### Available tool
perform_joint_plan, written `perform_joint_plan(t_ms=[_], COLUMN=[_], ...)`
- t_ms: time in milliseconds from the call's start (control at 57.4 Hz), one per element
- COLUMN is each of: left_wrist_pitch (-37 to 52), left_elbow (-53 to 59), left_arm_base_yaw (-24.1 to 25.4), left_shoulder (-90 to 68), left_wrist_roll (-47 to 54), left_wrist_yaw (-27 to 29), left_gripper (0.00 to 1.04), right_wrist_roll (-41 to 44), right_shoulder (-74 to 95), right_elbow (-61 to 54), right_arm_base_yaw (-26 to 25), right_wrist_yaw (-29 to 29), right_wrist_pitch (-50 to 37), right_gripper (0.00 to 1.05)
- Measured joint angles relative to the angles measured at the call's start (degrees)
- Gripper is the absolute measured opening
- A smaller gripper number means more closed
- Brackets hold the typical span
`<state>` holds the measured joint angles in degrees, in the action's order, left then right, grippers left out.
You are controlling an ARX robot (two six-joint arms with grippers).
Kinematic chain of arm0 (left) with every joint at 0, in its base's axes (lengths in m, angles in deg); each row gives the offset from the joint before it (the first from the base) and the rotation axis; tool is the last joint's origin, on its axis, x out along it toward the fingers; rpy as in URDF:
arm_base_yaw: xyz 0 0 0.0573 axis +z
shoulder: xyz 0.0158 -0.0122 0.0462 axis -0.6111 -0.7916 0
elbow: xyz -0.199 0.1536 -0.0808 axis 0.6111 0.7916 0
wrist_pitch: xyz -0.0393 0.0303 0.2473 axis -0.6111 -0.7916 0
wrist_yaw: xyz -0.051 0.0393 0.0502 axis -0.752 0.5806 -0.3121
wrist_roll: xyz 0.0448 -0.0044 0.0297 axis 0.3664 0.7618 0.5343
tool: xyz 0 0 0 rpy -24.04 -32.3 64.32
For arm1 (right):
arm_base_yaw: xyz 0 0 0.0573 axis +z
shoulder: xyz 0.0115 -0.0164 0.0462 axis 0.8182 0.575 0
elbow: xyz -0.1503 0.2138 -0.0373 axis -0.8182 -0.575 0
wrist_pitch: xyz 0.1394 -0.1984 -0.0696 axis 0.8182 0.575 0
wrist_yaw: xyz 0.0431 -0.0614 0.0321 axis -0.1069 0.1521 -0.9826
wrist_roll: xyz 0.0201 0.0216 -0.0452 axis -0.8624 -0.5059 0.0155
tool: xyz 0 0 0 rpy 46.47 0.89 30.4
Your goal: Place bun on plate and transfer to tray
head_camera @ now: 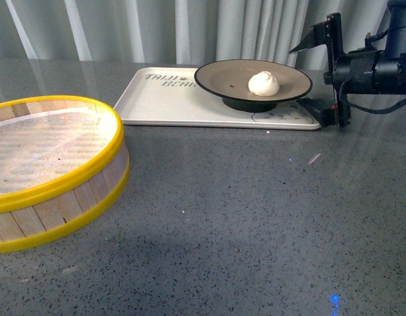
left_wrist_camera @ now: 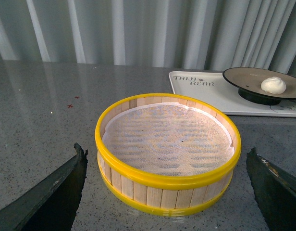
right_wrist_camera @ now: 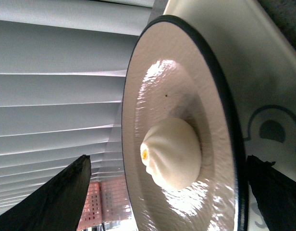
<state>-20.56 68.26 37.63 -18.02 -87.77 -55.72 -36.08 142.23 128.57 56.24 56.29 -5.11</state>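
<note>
Bun: the small round cream-white steamed bun (head_camera: 263,83) with a pleated top sits on the plate, a little right of the plate's middle; my right wrist view shows it (right_wrist_camera: 171,153) resting on the glossy inside surface.
Plate: the large round shallow grey-brown plate with a thin black rim (head_camera: 219,78) stands on its dark foot on the right half of the tray, on the far side of the table.
Tray: the flat rectangular cream-white tray with rounded corners and dark "BEAR" lettering (head_camera: 150,100) lies flat on the far side of the table, the lettering at its far left corner.
My right gripper: my black right gripper (head_camera: 329,74) is turned on its side just right of the plate, its fingers spread wide apart, one above rim level and one low by the tray's right end; neither touches the plate and the plate's right rim is between them.
My left gripper: my left gripper (left_wrist_camera: 169,185) is spread open with nothing held, its two dark fingers either side of the steamer basket.
Steamer basket: the round wooden steamer basket with yellow rims and a white mesh liner (head_camera: 71,164) stands at the near left, well apart from the tray.
Table: the dark grey speckled stone table (head_camera: 256,217) carries everything.
</note>
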Motion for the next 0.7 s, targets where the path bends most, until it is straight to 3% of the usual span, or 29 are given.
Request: perform_joint_plan(t_ms=[453,697], left_wrist_pitch=[0.00,0.00], left_elbow=[0.00,0.00], left_arm_base_yaw=[0.00,0.00], left_shoulder=[0.00,0.00], left_wrist_roll=[0.00,-0.02], left_wrist_yaw=[0.00,0.00], left_gripper=[0.98,0.98], right_wrist_roll=[-0.39,-0.48], right_shoulder=[-5.62,-10.21], right_elbow=[-7.65,-12.87], right_arm_base_yaw=[-0.46,-0.83], right_wrist_yaw=[0.55,4.66], right_wrist_pitch=[-5.33,-4.59], right_gripper=[0.96,0.96])
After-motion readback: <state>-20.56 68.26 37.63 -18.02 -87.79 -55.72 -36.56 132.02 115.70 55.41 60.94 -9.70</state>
